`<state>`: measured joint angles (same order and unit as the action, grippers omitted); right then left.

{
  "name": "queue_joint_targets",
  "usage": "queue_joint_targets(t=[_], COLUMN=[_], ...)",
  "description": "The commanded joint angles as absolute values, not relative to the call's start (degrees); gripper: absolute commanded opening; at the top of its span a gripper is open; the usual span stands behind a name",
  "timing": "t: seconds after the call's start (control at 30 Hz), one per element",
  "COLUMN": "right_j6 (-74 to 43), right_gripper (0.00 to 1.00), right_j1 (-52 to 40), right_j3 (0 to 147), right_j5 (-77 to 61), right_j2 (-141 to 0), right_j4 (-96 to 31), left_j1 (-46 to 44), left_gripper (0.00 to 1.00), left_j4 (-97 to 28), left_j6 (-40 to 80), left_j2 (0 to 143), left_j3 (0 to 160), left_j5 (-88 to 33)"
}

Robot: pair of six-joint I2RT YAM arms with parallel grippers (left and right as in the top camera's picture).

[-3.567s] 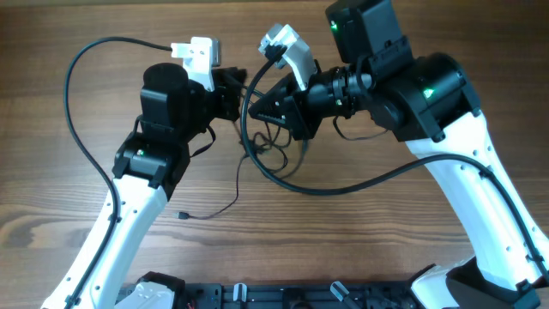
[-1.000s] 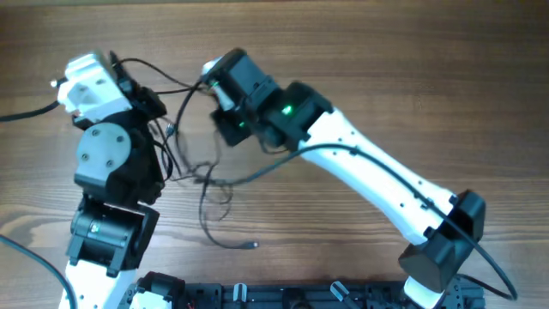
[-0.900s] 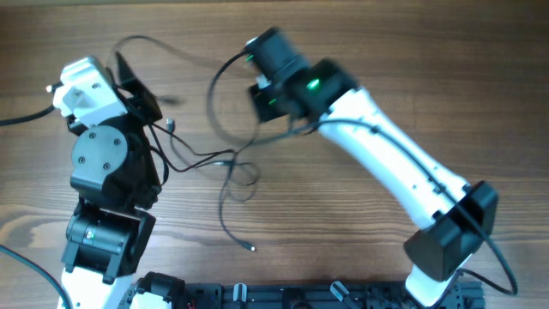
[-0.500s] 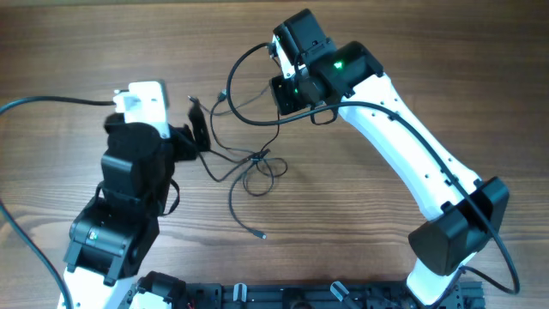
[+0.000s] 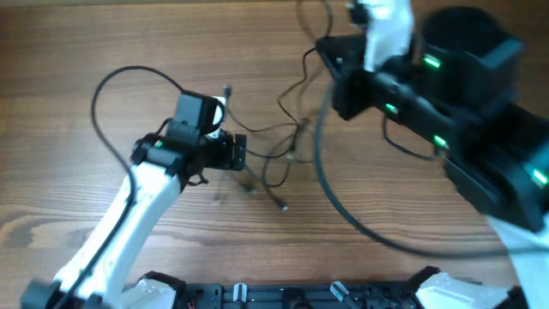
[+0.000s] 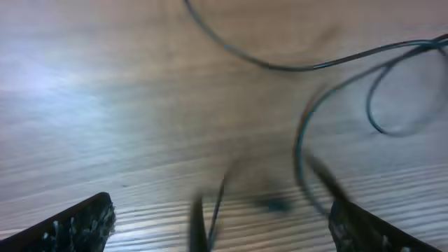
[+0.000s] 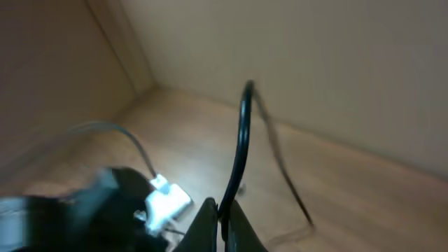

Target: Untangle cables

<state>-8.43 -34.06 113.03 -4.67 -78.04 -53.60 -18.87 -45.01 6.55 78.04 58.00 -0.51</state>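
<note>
**Change since half a second ago.** Left arm now stretched out from the near-left corner of the bench [image 5: 60,51], its left end effector [image 5: 236,153] further right than before. The cables [image 5: 294,136] and their loose plug end [image 5: 284,206] have shifted right, towards the far edge. Right arm has risen close to the overhead camera, large and blurred.

**Left end effector.** Fingers spread wide, holding nothing. It is low over the bench. Loops of the cables lie just ahead of it, and one blurred strand passes between the fingertips.

**Cables.** Loose tangle about mid-bench, just right of the left end effector. One strand climbs towards the far edge.

**Right end effector** [image 7: 220,213]. Fingers pinched together on a strand of the cables, which rises from between them. It is held above the tangle, near the far edge.
</note>
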Motion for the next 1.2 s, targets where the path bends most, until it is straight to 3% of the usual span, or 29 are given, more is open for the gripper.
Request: queue_joint_targets(t=[0.0,0.17,0.23,0.33,0.47,0.6,0.67,0.77,0.8,0.97,1.17], right_j6=[-9.04,-11.16,-11.09,-11.11,-14.74,-16.67,-16.73,-16.71,-16.71,-16.67,-16.67], right_gripper=[0.04,0.04,0.04,0.04,0.04,0.04,0.04,0.04,0.04,0.04,0.04], right_j1=[-34.2,-34.2,-34.2,-34.2,-34.04,-33.98,-33.98,-34.0,-33.98,-33.98,-33.98], right_j3=[113.82,113.8,113.78,113.8,113.78,113.78,113.78,113.78,113.78,113.78,113.78], right_j5=[-0.69,2.63,2.55,8.56,25.63,27.38,26.94,26.94,26.96,26.96,26.94], right_j2=[-74.5,-73.78,-74.59,-76.14,-78.11,-79.66,-80.51,-82.21,-82.67,-83.99,-84.25], right_j4=[-52.12,-53.49,-54.59,-56.58,-59.64,-60.95,-60.93,-61.01,-61.01,-61.1,-61.17], left_j1=[-19.22,-19.22,-19.25,-19.22,-19.22,-19.22,-19.22,-19.22,-19.25,-22.11,-31.77], left_gripper=[1.0,1.0,1.0,1.0,1.0,0.99,0.95,1.0,1.0,1.0,1.0], left_j4=[-44.93,-44.47,-45.21,-51.31,-59.9,-67.51,-71.0,-81.41,-82.7,-84.6,-92.66], left_j6=[6.87,6.87,2.96,-14.72,-13.8,5.08,17.67,38.87,40.75,26.02,2.37], left_j2=[83.22,85.27,85.19,85.19,85.19,85.19,85.19,85.19,85.19,85.19,85.19], left_j3=[58.5,58.5,58.5,58.5,58.5,58.5,58.5,58.5,58.5,58.5,58.5], left_j5=[-4.05,-6.9,-18.11,-41.04,-41.5,-33.93,-21.85,2.48,0.47,-27.33,-46.0])
